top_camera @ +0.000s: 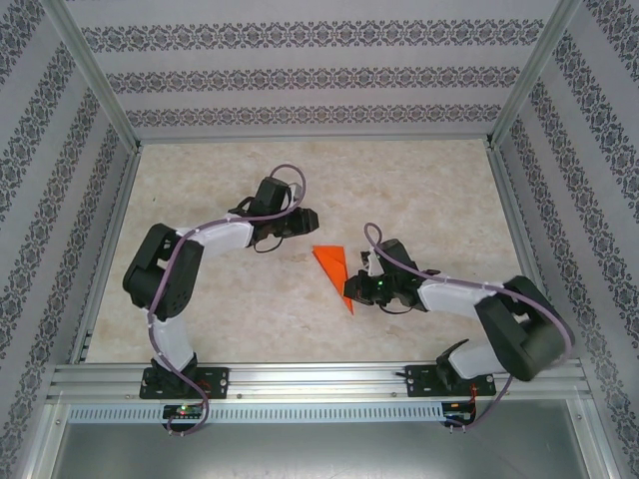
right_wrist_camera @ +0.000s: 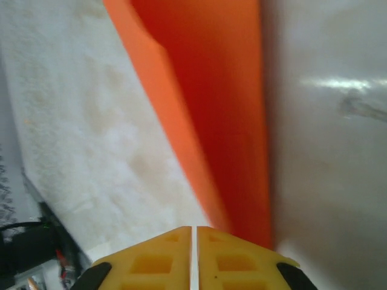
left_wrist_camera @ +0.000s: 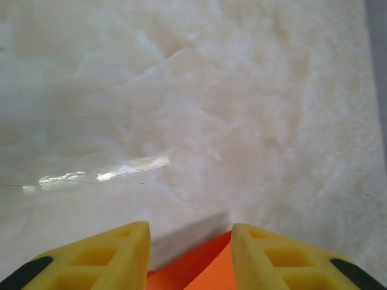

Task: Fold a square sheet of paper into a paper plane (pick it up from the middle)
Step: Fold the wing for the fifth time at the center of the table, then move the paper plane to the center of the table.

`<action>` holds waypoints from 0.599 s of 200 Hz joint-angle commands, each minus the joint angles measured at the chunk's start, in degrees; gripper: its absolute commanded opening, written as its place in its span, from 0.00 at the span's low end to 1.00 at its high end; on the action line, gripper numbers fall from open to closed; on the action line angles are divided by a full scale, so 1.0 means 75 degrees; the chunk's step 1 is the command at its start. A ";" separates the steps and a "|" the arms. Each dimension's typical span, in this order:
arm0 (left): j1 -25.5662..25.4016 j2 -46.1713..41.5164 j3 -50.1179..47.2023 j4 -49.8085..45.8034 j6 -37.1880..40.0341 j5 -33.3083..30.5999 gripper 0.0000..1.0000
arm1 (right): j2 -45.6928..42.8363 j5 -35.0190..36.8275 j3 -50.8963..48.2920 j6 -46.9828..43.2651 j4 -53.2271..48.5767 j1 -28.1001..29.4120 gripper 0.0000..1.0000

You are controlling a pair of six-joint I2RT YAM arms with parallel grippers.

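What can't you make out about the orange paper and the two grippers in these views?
Top external: creases in the orange paper are too small to read; the right gripper overlaps its right edge.
Left wrist: the bottom edge cuts off the paper inside the left gripper.
Right wrist: the paper is blurred; the fingers hide whether it is pinched.

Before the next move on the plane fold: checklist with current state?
1. Orange paper on the table between the arms, folded to a triangle: ok.
2. Left gripper fingers apart, paper's edge low between them: ok.
3. Right gripper fingers closed together: ok.
4. Paper actually pinched by the right gripper: cannot tell; it runs just past the fingers.
5. Fold lying flat: cannot tell, the right wrist view is blurred.
6. Arms apart from each other in the top view: ok.
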 commanded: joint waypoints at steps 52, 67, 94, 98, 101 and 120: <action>-0.1230 -0.1615 -0.1007 -0.1386 -0.0758 -0.1493 0.53 | -0.0932 0.1389 0.0302 -0.0595 -0.0872 -0.0840 0.29; -0.1450 -0.1642 -0.1082 -0.1378 -0.0911 -0.1545 0.54 | -0.0474 0.1156 0.0498 -0.0735 -0.0788 -0.0820 0.29; -0.1638 -0.1573 -0.1096 -0.1403 -0.1052 -0.1632 0.58 | 0.0267 0.0778 0.0650 -0.0809 -0.0352 -0.0773 0.28; -0.1650 -0.1546 -0.1096 -0.1371 -0.1075 -0.1583 0.59 | 0.0367 0.0717 0.0678 -0.0817 -0.0300 -0.0754 0.28; -0.1662 -0.1529 -0.1097 -0.1343 -0.1090 -0.1535 0.59 | 0.0437 0.0677 0.0699 -0.0822 -0.0250 -0.0739 0.28; -0.1761 -0.1403 -0.1041 -0.1315 -0.1156 -0.1445 0.60 | 0.0804 0.0540 0.0827 -0.0833 -0.0069 -0.0581 0.29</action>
